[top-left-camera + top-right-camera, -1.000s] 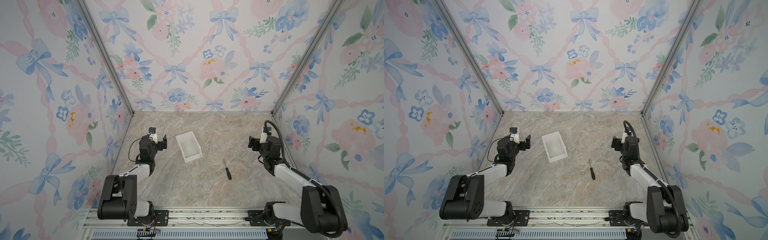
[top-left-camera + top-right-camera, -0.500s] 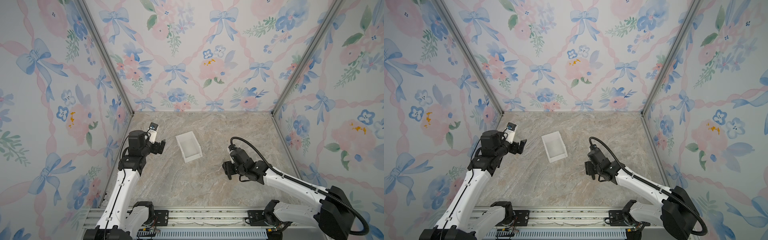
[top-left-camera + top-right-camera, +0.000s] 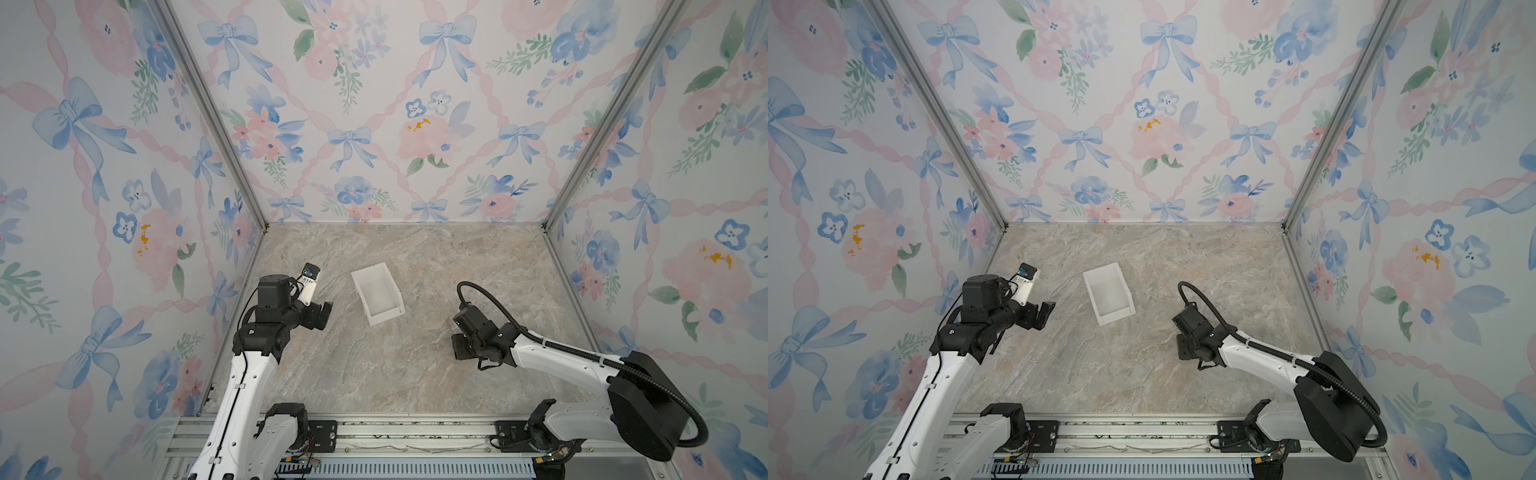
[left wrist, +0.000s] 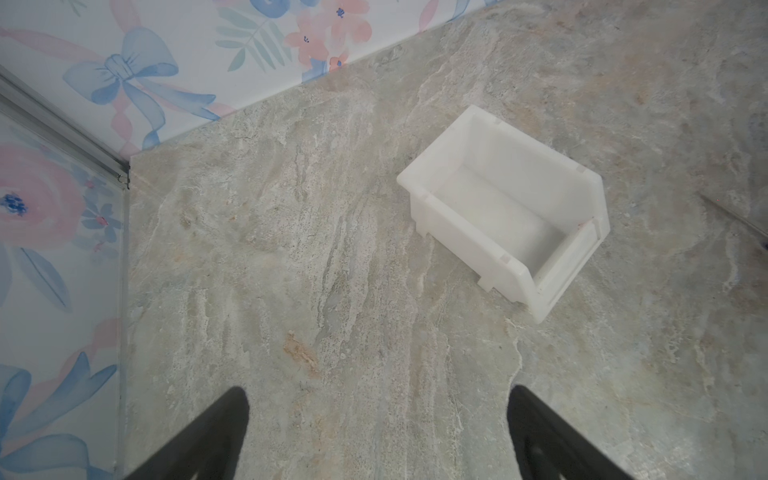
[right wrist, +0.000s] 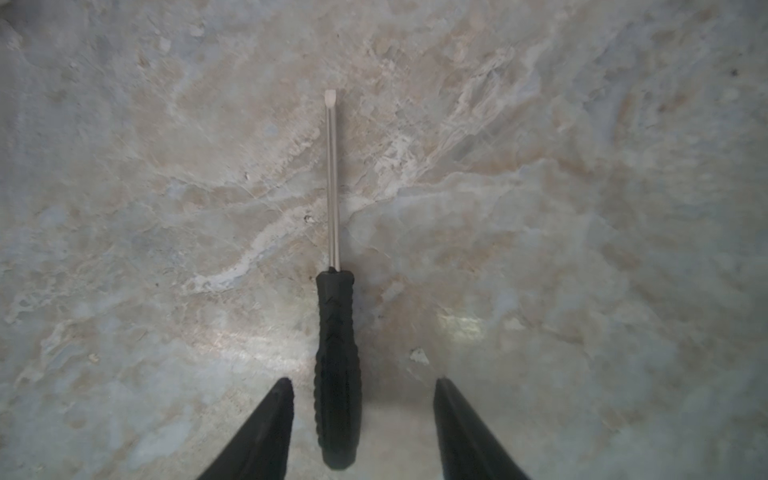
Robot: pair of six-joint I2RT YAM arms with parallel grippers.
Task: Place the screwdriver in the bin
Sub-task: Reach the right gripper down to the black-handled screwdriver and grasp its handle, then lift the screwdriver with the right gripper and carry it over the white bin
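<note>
While the right fingers point(image 5: 266, 432) straddle the screwdriver point(image 5: 336, 365) unclenched, off-centre closing could roll it aside; left fingers point(image 4: 208, 436) gape.

No text, brand, number or sign is readable anywhere. A small blue sticker point(image 3: 308, 272) on the left arm's white wrist camera point(image 3: 306, 291) is too small to read. Raised marks on the slim black-handled screwdriver point(image 5: 336, 365) form no legible letters.

Left arm point(image 3: 245, 386) and right arm point(image 3: 557, 361) show white links and black joints; the right bears a ribbed cable point(image 3: 500, 306).
</note>
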